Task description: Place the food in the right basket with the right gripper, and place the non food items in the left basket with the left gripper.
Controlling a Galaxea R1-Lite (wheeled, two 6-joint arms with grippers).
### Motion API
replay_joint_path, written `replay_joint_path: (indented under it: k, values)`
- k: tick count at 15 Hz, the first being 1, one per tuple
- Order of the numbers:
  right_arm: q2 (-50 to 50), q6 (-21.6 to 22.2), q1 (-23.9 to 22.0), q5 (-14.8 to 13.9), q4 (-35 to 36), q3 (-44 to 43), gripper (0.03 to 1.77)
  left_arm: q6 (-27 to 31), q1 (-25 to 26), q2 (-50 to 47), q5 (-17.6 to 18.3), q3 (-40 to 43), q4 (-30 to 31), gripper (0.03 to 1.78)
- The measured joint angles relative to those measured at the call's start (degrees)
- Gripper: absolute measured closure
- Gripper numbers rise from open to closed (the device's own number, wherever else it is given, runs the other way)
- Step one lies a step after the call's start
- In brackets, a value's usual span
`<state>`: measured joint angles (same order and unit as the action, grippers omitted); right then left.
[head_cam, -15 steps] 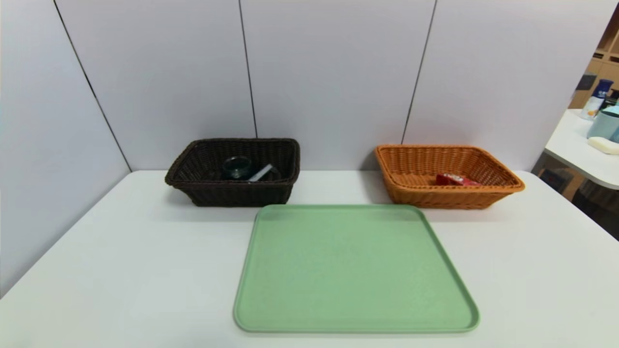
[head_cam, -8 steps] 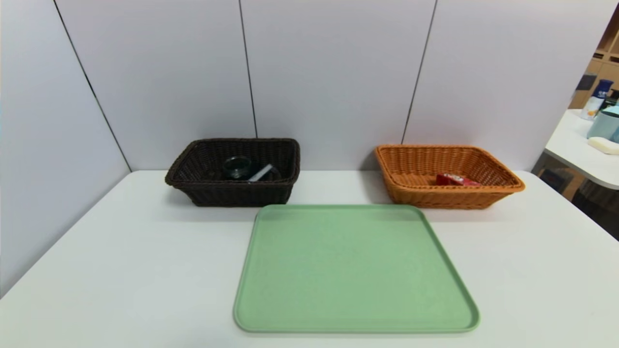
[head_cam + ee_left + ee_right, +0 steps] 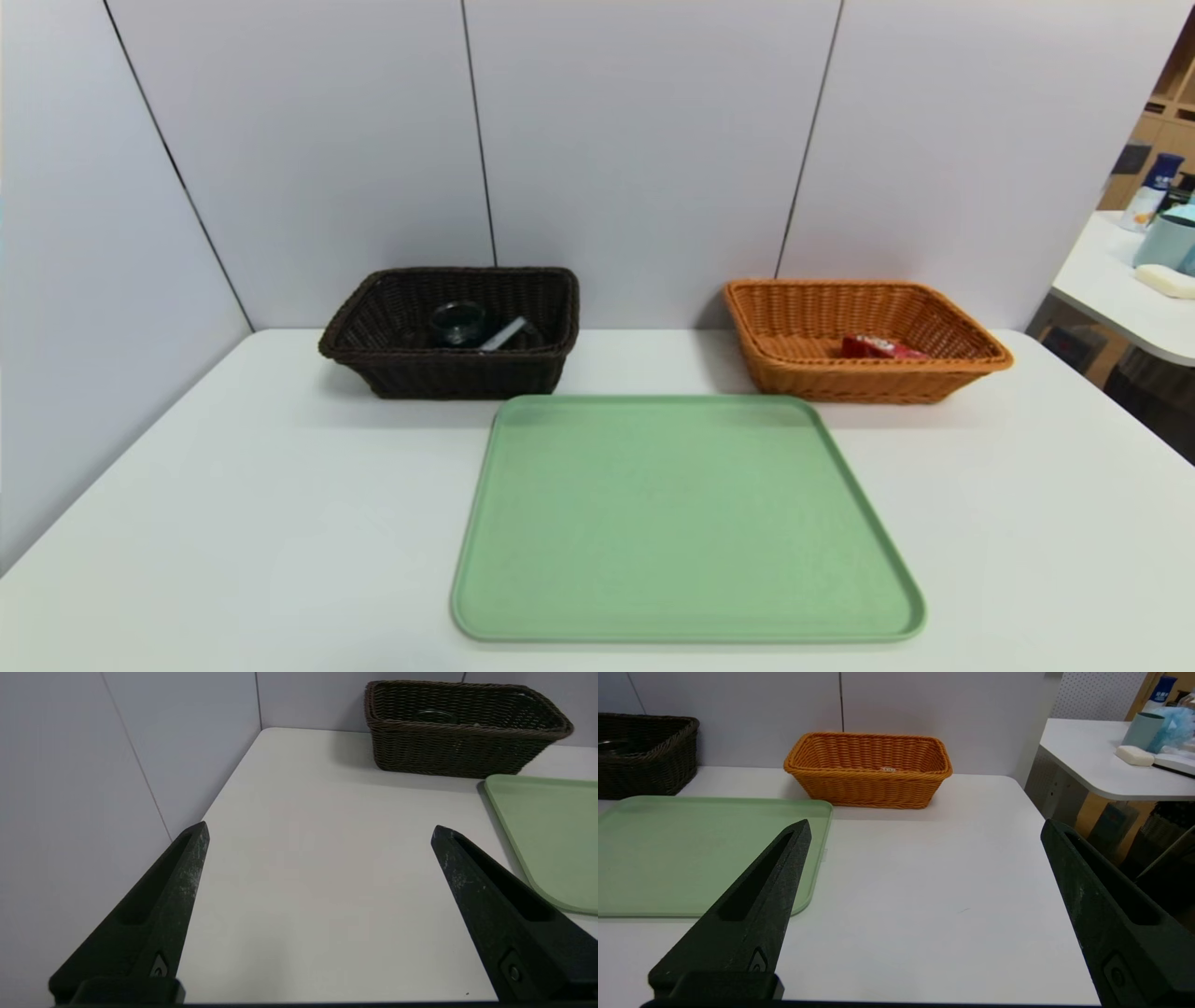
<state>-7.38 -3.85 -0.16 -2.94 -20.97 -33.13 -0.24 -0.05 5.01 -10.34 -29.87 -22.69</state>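
- Red food packet [image 3: 878,347] lies inside the orange basket [image 3: 971,359], on its floor toward the front wall; only its top shows over the rim in the head view, so what kind of food it is cannot be told.
- The orange basket stands at the back right of the white table [image 3: 233,523], close to the wall panels; in the right wrist view it [image 3: 868,772] sits beyond the far right corner of the green tray [image 3: 691,854].
- The dark brown basket [image 3: 373,355] stands at the back left, well apart from the orange one. It holds a dark round glass object [image 3: 457,322], possibly a jar or a lens, and a pale flat strip [image 3: 504,333] leaning just beside it.
- The green tray [image 3: 681,513] lies flat between the baskets and nearer the robot, its far edge just in front of both.
- Left gripper [image 3: 320,833] hangs over bare table to the left of the tray, its fingers [image 3: 182,877] spread wide and holding nothing.
- Right gripper [image 3: 924,828] hangs over bare table to the right of the tray, its fingers [image 3: 770,877] likewise spread wide and holding nothing.
- Neither arm appears in the head view.
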Motion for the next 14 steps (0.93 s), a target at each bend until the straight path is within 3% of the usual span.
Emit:
replay_joint_path:
  k: [2, 7, 10, 12, 14]
  values:
    - [3.3, -2.1, 0.1, 0.3, 0.2, 1.5, 0.1, 2.6, -0.2, -3.0, 2.1, 3.1, 2.4, 0.12]
    - [7.0, -4.2, 0.2, 0.1, 4.9, 7.1, 0.1, 4.8, -0.3, -4.9, 2.3, 13.1, 15.7, 0.12]
    - [7.4, -5.6, 0.2, 0.1, 17.0, 17.2, 0.1, 7.7, -0.3, -5.1, 2.3, 23.0, 30.5, 0.12]
    - [7.4, -8.5, 0.2, 0.2, 30.0, 27.4, 0.1, 9.4, -0.3, -5.1, 2.5, 28.0, 39.7, 0.12]
    - [7.4, -10.6, 0.2, 0.5, 38.3, 31.7, 0.1, 9.1, -0.3, -5.1, 2.6, 29.4, 38.8, 0.12]
